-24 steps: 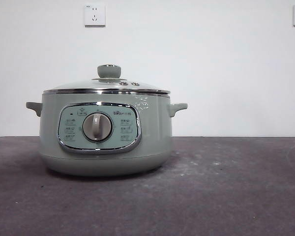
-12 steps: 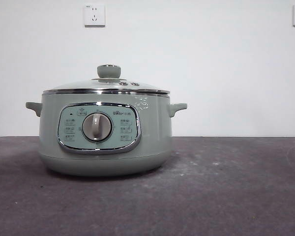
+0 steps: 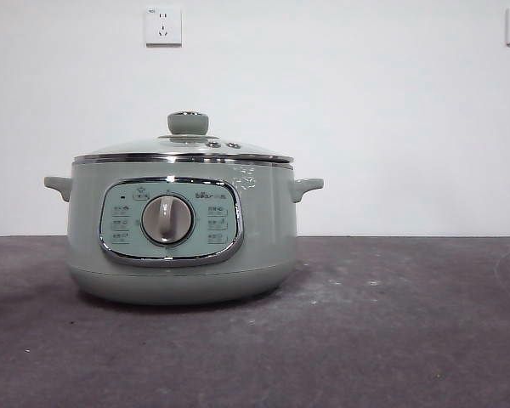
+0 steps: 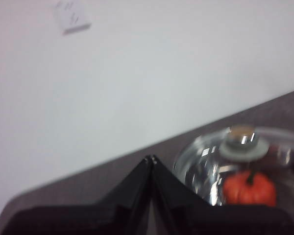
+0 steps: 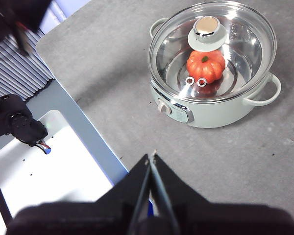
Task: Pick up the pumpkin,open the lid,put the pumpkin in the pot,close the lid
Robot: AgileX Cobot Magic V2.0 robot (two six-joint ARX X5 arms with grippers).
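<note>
The sage-green pot [image 3: 183,229] stands on the grey table with its glass lid [image 3: 187,146] seated on its rim. In the right wrist view the pot [image 5: 220,105] shows from above, and the orange pumpkin [image 5: 206,66] lies inside it under the lid [image 5: 213,46]. The left wrist view shows the lid [image 4: 240,161] and the pumpkin [image 4: 249,188] beneath the glass. My left gripper [image 4: 151,159] is shut and empty, raised beside the pot. My right gripper [image 5: 152,156] is shut and empty, high above the table's near edge, away from the pot.
Two wall sockets [image 3: 163,25] sit on the white wall behind. In the right wrist view the table's edge [image 5: 78,127] runs beside a white surface [image 5: 44,171] with black gear [image 5: 14,120].
</note>
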